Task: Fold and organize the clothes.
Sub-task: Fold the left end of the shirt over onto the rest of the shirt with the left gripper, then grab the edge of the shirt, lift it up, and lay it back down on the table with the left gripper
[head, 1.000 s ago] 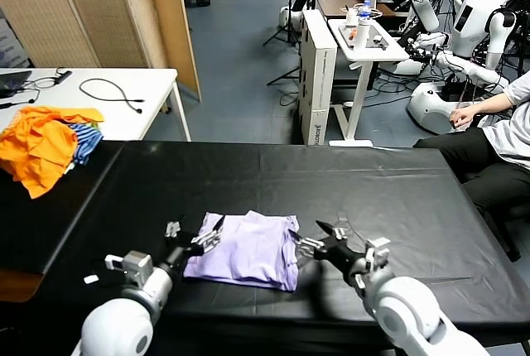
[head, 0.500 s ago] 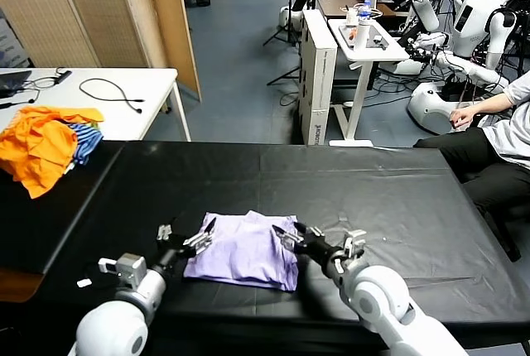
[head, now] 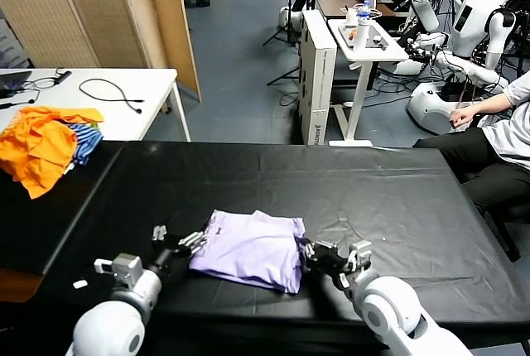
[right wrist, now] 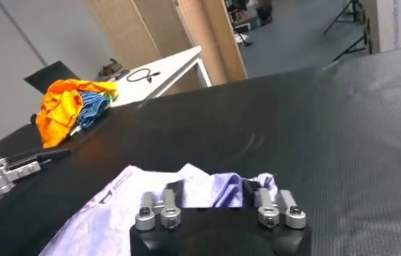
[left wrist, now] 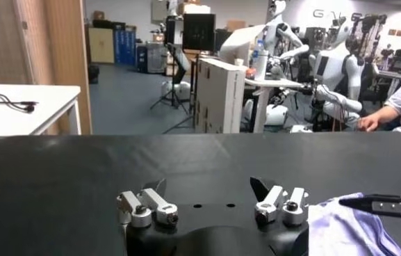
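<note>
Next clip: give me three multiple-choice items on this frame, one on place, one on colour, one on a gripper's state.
1. Where does the T-shirt lie?
A. on the black table, between the grippers
B. on the white table
C. on the floor

2. What colour is the top of the clothes pile at far left?
A. green
B. orange
C. black

3. How is the left gripper?
A. shut on the T-shirt
B. out of view
C. open, beside the T-shirt's edge

Answers: 1 A, the shirt lies folded on the black cloth with the right gripper at its other edge. 2 B, orange cloth covers blue stripes. 3 C, its fingers stand spread in the left wrist view.
</note>
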Motion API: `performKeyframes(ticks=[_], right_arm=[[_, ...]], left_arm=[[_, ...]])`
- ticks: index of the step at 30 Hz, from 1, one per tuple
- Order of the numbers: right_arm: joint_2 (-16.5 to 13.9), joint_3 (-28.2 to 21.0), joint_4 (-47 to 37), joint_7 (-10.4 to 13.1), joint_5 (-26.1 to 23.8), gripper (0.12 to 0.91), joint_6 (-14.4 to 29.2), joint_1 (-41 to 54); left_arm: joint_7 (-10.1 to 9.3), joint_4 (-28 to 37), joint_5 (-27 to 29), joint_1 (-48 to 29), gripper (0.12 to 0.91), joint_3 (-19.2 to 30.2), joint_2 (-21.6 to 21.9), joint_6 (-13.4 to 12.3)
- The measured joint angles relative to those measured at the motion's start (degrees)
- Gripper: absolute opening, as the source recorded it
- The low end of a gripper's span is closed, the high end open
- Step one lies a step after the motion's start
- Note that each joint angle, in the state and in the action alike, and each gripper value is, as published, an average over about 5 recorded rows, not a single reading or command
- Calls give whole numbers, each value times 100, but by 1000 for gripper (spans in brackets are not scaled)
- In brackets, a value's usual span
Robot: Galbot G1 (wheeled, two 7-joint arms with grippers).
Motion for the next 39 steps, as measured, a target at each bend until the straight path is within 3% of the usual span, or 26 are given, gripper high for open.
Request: performKeyframes(ticks=[6,9,11,15,20,23,29,39], right_arm=[[-19,38,-38,104,-214,141,-307,-70],[-30,89,3,-29,-201,154,-215,-81],[-66,150,60,-170,-203,216,-98,-114],[-201,344,223,-378,-232,448,173,-252],[-374,749,526,-436,-214,791,432,-546],[-431,1049,709,-434,-166,887,483,-758],[-422,1501,1020,-414,-150,907,491,-1129],[-425,1792,1243,-388,-153,907,481,-1386]], left_arm=[[3,18,-4,30,907,-51,-14,-2],[17,59,-20,30,907,-100,-8,-13],[55,113,-34,22,907,-142,-17,-32],[278,250,-144,49,907,-253,-81,-95],[603,444,-557,117,907,-436,-194,-172],[725,587,-904,114,907,-513,-271,-188],[880,899,-1288,-4,907,-457,-469,-253],[942,1319,-1334,-207,907,-259,-732,-339]])
